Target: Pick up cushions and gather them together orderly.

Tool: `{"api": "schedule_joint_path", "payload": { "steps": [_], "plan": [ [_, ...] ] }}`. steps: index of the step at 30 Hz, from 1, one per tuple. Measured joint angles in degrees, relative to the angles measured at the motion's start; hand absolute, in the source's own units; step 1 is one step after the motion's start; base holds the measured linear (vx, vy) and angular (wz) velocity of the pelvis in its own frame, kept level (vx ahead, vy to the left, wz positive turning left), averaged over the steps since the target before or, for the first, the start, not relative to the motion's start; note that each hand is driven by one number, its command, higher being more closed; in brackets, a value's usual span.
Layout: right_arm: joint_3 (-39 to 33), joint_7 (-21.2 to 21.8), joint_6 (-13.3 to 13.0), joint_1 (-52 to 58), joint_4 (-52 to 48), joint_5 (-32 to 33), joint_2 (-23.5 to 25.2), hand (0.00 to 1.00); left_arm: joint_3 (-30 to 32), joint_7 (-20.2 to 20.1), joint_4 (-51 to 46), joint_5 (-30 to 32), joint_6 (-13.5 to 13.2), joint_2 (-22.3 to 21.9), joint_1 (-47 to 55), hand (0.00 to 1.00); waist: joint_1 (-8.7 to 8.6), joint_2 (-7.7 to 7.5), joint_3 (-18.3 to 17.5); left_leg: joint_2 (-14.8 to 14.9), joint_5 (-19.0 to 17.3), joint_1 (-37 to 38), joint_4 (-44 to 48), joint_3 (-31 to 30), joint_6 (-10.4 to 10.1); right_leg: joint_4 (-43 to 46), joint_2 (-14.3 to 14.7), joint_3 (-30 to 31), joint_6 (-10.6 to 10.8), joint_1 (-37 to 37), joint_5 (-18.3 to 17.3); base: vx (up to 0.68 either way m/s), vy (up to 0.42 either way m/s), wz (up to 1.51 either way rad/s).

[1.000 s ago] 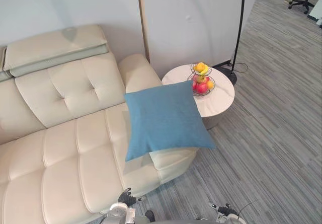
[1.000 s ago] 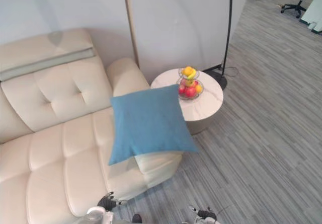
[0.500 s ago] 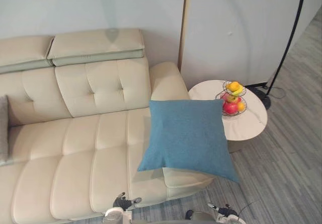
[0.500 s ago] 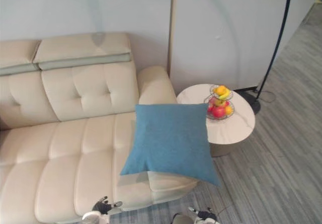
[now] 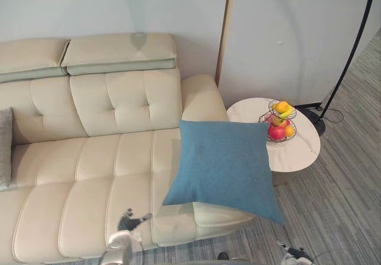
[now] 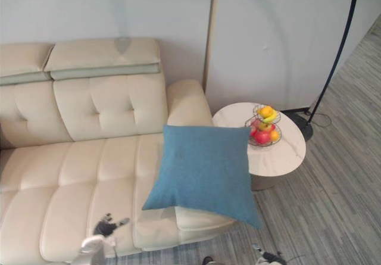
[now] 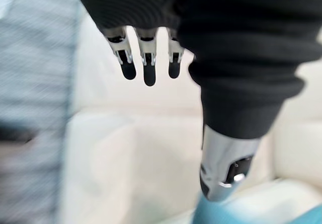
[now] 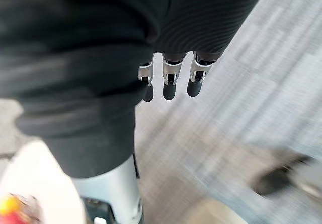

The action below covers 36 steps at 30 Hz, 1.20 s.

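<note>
Blue cushion [image 5: 225, 164] on sofa [image 5: 89, 170] end, nr table [image 5: 300, 153] w/ fruit [image 5: 280, 125]

Right in front of me is a big cream sofa [image 5: 89, 170] with a tufted back and padded headrests [image 5: 119, 53] along the top, pushed up against a pale wall [image 5: 119, 6]. A thin wooden strip [image 5: 224, 33] runs up the wall just behind the sofa's arm. Just beside that arm sits a round white side table [image 5: 297, 155], and on it there's a little two-tier wire fruit basket [image 5: 281, 121], with yellow and orange fruit up top and red ones below. Behind the table a black floor lamp pole [image 5: 351, 56] rises out of view, and its dark round base [image 5: 314, 122] sits close to the table. The floor [image 5: 345, 205] is grey striped carpet.
</note>
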Motion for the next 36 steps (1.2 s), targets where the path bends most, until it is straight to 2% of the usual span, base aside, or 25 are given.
{"api": "schedule_joint_path", "payload": {
  "steps": [5,11,16,21,27,30,36],
  "plan": [
    [0.7,-0.1,-0.8,-0.8,-11.0,-0.4,-6.4,0.00,3.1,0.3,-3.3,-1.2,-0.2,2.3,0.1,0.00,-0.46,0.94,-0.4,0.2,0.9,-0.1,-1.9,1.5,-0.4,-1.1,0.5,1.0,-0.3,-1.2,1.0,-0.05,-0.004,-0.15],
    [7.2,-0.1,-1.0,-5.2,-15.5,-2.1,-7.2,0.00,2.8,2.0,-8.9,-2.1,-0.5,2.2,-0.4,0.00,-1.34,1.28,-0.5,1.6,1.4,-0.9,-2.8,2.5,-1.2,-2.6,1.9,1.6,-1.4,-2.4,2.1,0.02,-0.030,-0.11],
    [11.9,0.0,-1.1,-7.6,-19.7,-2.0,-7.2,0.00,0.4,2.6,-13.5,-2.2,-0.5,1.6,-2.5,0.00,-1.76,1.84,-0.6,1.6,1.6,-1.1,-2.8,2.5,-1.6,-4.0,2.1,1.4,-1.6,-2.0,2.5,0.07,-0.001,0.01],
    [16.4,-0.1,-1.2,-11.4,-21.2,0.2,-5.4,0.00,-5.9,3.9,-13.9,-2.3,-0.6,-0.1,-6.9,0.00,-2.03,2.29,-0.2,0.9,2.2,-3.8,-2.7,1.5,-1.1,-7.4,1.8,0.3,-1.5,-2.5,4.7,0.01,0.017,0.10],
    [18.3,-0.5,-1.2,-12.5,-21.2,0.3,-2.9,0.00,-10.0,4.8,-14.0,-2.2,-0.4,-1.6,-7.5,0.00,-2.02,2.70,1.1,0.5,2.7,-5.6,-2.7,1.0,-1.0,-8.3,1.6,0.2,-1.6,-3.7,5.9,-0.02,0.009,0.04],
    [19.7,-1.5,-1.2,-13.9,-21.2,0.8,-2.1,0.00,-12.5,4.9,-13.9,-2.1,0.0,-2.2,-9.3,0.00,-2.11,2.64,3.7,0.1,3.9,-7.5,-2.7,1.0,-0.9,-8.4,1.2,0.2,-1.6,-5.5,6.9,-0.09,-0.003,0.02],
    [23.9,-3.0,-1.1,-17.0,-23.3,4.6,0.4,0.00,-18.3,5.3,-13.9,-2.3,0.2,-5.2,-15.1,0.00,-1.33,2.74,4.7,0.1,6.2,-14.2,-2.7,2.2,-0.8,-6.6,0.4,1.1,-2.1,-13.3,8.5,-0.13,-0.025,-0.06]
  ]
}}
